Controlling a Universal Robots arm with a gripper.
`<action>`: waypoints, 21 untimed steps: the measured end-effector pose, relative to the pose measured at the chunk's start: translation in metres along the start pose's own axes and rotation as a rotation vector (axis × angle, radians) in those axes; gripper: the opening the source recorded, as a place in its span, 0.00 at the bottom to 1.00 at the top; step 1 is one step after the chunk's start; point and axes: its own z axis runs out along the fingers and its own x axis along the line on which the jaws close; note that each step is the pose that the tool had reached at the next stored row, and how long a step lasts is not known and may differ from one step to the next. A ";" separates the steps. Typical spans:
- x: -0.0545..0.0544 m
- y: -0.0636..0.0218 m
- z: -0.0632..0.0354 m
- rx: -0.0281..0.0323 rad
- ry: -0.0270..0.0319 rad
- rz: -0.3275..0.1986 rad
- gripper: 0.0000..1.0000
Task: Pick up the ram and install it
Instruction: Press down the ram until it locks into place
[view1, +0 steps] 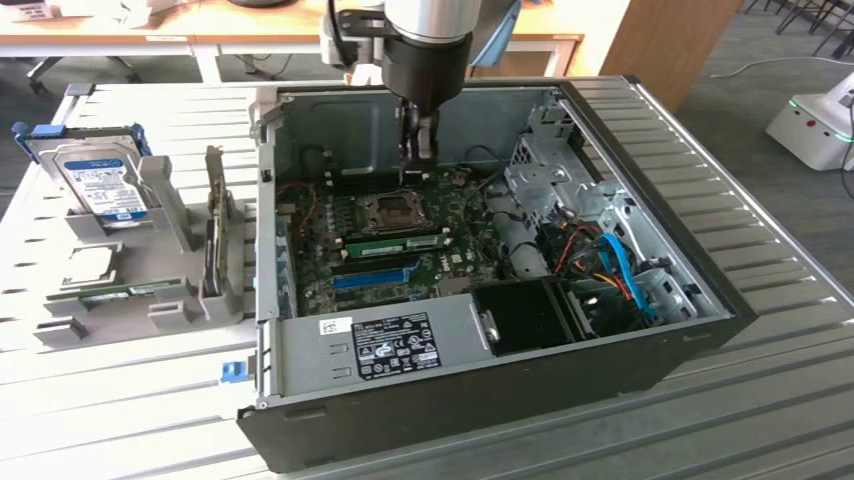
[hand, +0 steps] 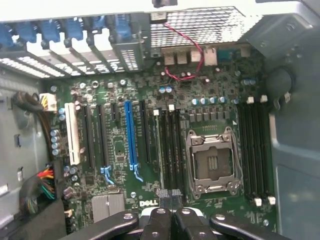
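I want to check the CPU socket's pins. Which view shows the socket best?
The wrist view: the CPU socket faces the camera, frame and contact area plain. The exterior view shows it small and at a slant, below the pincer.

In the exterior view the arm enters at the upper middle of the frame as a thick cylinder, silver-grey and smoothly brushed at the top. Below it sits a wider black, glossy collar, also cylindrical. To the left of the silver section a dark bracket-like block is mounted against the arm. From the black collar the body narrows into the claw, a slim dark metal piece with two long thin fingers. In the wrist view, at the lower middle of the frame, the claw shows black linkage bars with round silver pivot screws, and fingertips with finely ridged grey pads.
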 end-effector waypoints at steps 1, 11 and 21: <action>0.000 0.0000 0.0001 0.0005 -0.0002 0.017 0.11; 0.000 0.0000 0.0007 0.0061 -0.0014 0.186 0.11; 0.000 0.0000 0.0014 0.0117 -0.0028 0.357 0.11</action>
